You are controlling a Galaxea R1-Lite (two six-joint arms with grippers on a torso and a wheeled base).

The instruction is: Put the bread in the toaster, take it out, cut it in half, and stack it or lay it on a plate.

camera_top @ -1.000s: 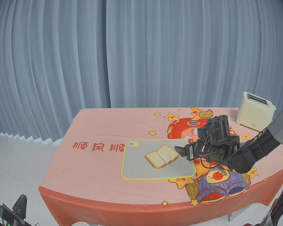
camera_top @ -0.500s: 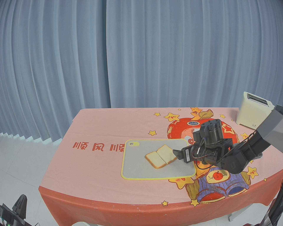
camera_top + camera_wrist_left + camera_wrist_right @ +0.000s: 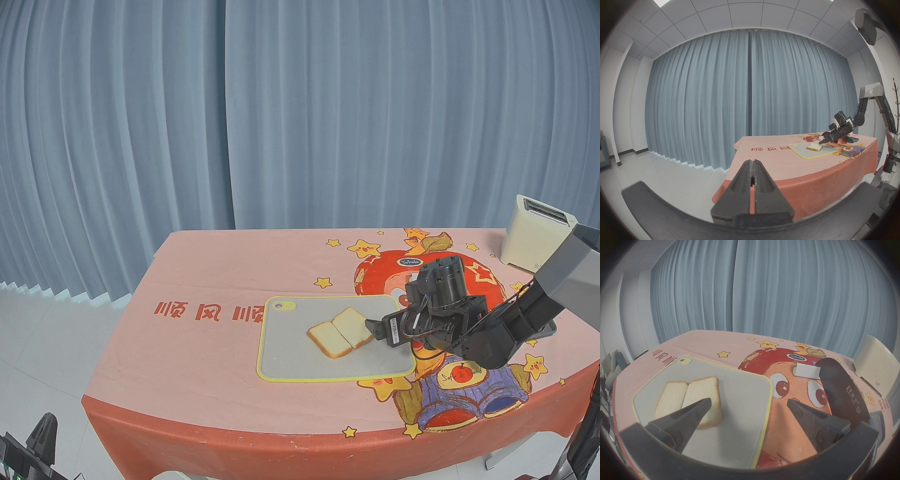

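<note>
Hovering at three o'clock of the two pale cut bread halves [image 3: 342, 332] on the grey yellow-rimmed plastic cutting board [image 3: 294, 362], the right tool [image 3: 373, 329] gapes wide, empty; toasting and cutting look done, plating remains.

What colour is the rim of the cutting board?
Yellow, around the grey cutting board; the right wrist view shows it best.

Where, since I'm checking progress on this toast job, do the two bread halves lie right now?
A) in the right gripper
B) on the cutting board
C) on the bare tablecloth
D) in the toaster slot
B: both bread halves lie side by side on the cutting board, with the open right gripper close by and the toaster well apart from them.
</note>
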